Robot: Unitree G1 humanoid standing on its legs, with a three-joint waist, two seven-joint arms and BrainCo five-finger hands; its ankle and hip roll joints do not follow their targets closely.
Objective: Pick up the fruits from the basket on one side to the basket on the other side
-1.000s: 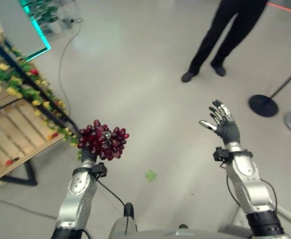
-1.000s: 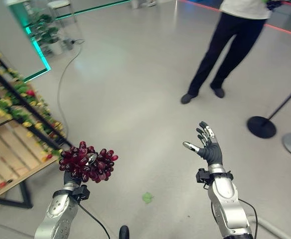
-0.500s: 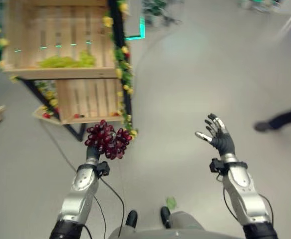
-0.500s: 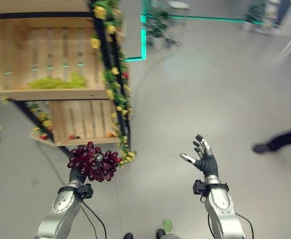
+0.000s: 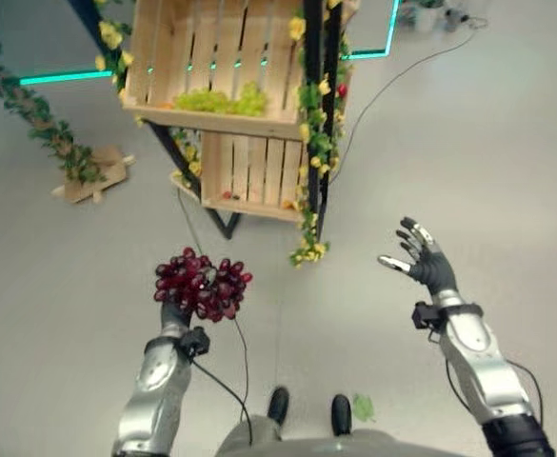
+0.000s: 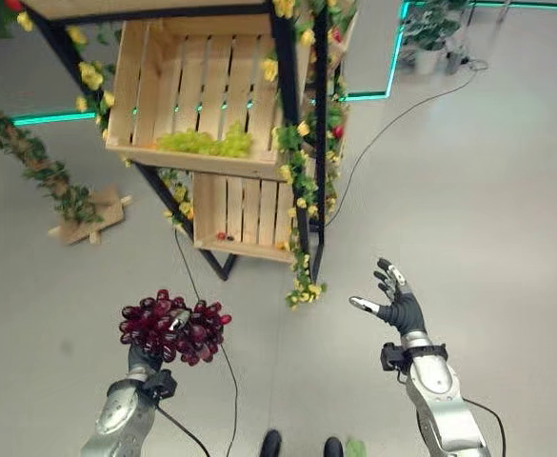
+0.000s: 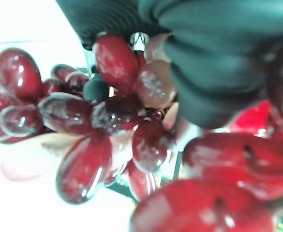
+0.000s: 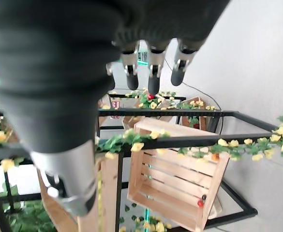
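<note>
My left hand (image 5: 174,314) is raised at the lower left, shut on a bunch of dark red grapes (image 5: 202,285) that it holds up; the grapes (image 7: 107,121) crowd close in the left wrist view. Ahead stands a black frame rack hung with leaves and yellow flowers, carrying wooden crates. The upper crate (image 6: 164,86) holds green grapes (image 6: 207,143); the lower crate (image 6: 245,214) has a few small red fruits. My right hand (image 6: 399,307) is raised at the right, open and empty, fingers spread.
A flower garland (image 5: 308,143) trails down the rack's front post. The wooden base of a vine-wrapped post stands on the floor left of the rack. A black cable (image 6: 392,124) runs across the floor to the right. A green leaf (image 5: 363,407) lies by my feet.
The camera has swung round toward the rack, so the crates now sit ahead at centre and the person has left view. Both hands keep their poses; the left still holds the grapes.
</note>
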